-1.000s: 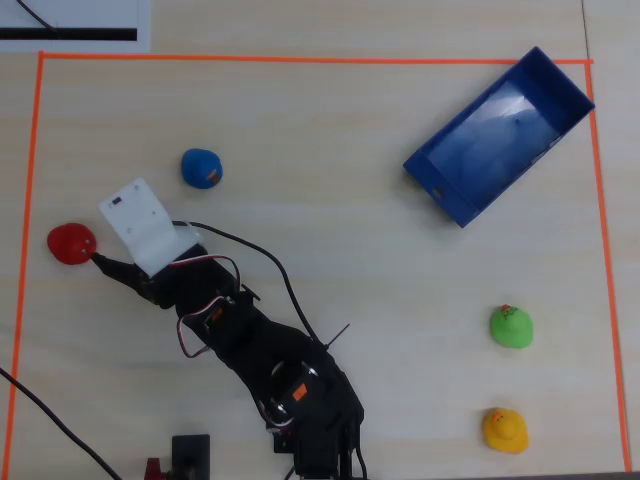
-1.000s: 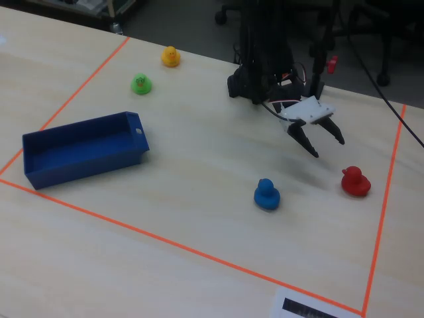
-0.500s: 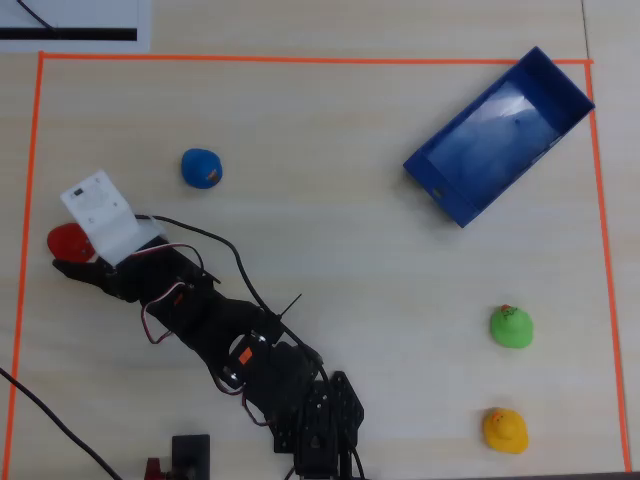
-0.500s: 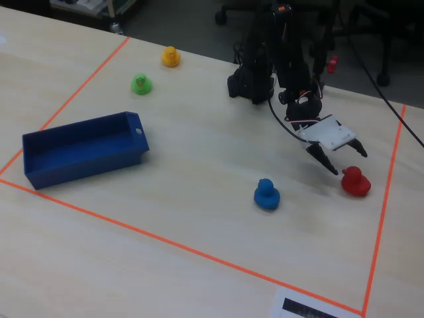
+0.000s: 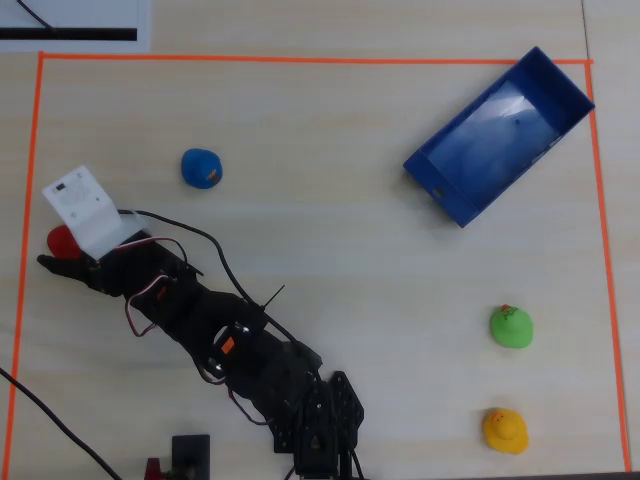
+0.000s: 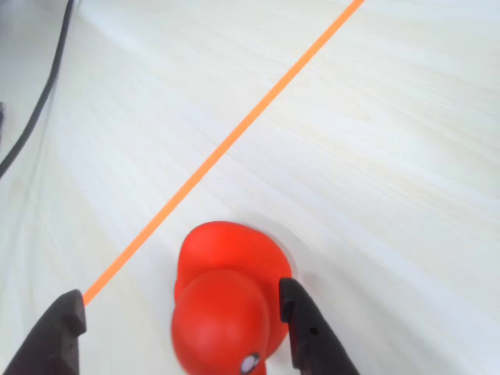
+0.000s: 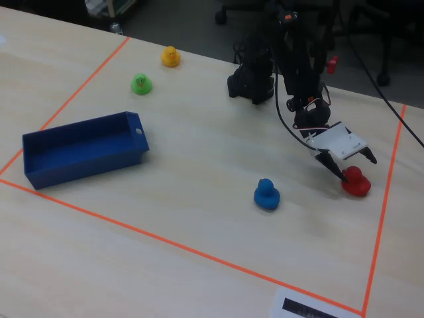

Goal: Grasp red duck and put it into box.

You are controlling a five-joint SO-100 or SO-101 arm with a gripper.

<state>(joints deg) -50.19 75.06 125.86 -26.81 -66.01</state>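
The red duck [image 6: 226, 301] stands on the pale table between my gripper's [image 6: 179, 295] two black fingers in the wrist view. The gripper is open: the right finger [image 6: 306, 328] is at the duck's side and the left finger [image 6: 55, 336] stands well apart from it. From overhead, the red duck [image 5: 58, 239] peeks out from under the white wrist plate at the far left, with the gripper [image 5: 50, 255] over it. The fixed view shows the gripper [image 7: 358, 169] low over the red duck [image 7: 356, 184]. The dark blue box [image 5: 497, 135] lies open at the top right, far off.
An orange tape line [image 6: 234, 141] runs just beyond the duck and marks the work area's left edge [image 5: 25, 200]. A blue duck [image 5: 202, 167] sits close by. A green duck [image 5: 511, 326] and a yellow duck [image 5: 504, 430] sit at the lower right. The arm's base [image 5: 310, 430] is at the bottom.
The arm has stretched further left in the overhead view and come down, bringing the open gripper from beside the red duck to astride it. The duck has not moved.
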